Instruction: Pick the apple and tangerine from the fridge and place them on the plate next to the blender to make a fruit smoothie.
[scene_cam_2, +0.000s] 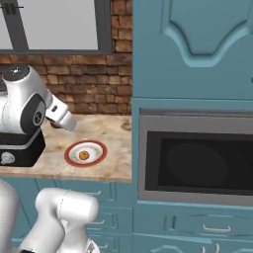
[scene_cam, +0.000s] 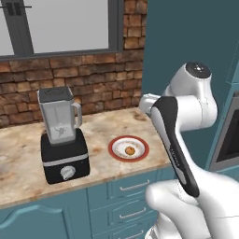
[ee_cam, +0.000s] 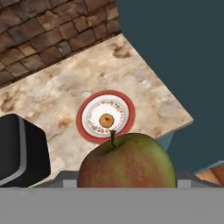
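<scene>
The gripper [ee_cam: 127, 186] is clamped on the apple [ee_cam: 127, 162], which sits stem-up between the 2 fingers in the hand view, red-green and large because it is right at the camera. It is held high in front of the marble counter [scene_cam: 18, 154], probably so it can be carried across without brushing the blender [scene_cam: 63, 140] on its way to the plate [scene_cam: 143, 151].

The red-rimmed plate lies near the counter's front edge, toward its right end, just beside the blender's black base and apart from it. The tangerine [scene_cam: 130, 150] rests at the plate's centre, so 1 fruit is delivered and the apple is the remaining 1.

The plate is small and its middle is taken, so the apple likely needs lowering beside the tangerine, toward the rim, or it may roll off onto the counter.
</scene>
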Available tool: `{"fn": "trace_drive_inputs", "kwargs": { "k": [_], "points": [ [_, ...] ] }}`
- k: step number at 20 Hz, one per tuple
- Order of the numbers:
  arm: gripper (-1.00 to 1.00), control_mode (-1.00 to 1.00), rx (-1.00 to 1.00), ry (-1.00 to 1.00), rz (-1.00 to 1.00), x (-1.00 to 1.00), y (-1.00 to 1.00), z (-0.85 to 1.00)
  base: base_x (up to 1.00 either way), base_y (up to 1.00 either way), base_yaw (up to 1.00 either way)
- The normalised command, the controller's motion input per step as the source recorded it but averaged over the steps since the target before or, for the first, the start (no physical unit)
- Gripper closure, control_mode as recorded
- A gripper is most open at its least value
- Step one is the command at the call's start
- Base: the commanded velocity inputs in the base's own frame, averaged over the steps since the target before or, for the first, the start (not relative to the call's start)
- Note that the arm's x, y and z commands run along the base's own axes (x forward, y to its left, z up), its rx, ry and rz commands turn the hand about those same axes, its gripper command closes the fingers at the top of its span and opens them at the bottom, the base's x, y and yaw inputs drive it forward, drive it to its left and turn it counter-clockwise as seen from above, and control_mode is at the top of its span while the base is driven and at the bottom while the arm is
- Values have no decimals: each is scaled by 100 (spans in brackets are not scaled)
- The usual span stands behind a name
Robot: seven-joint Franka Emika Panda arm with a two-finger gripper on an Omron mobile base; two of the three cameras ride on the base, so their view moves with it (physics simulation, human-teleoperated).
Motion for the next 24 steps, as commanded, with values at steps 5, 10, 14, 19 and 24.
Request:
{"fn": "trace_drive_inputs", "kwargs": {
  "k": [5, 10, 14, 19, 24],
  "points": [
    [100, -100, 2, 34, 0, 61, -1, -64, 0, 0, 0],
    [100, -100, 0, 18, 0, 65, 0, -75, 0, 0, 0],
    [100, -100, 0, 12, 0, 65, 1, -75, 0, 0, 0],
    [100, -100, 0, 1, 0, 49, 6, -73, 0, 0, 0],
    [100, -100, 0, -1, 0, 31, 22, -77, 0, 0, 0]
  ]
}}
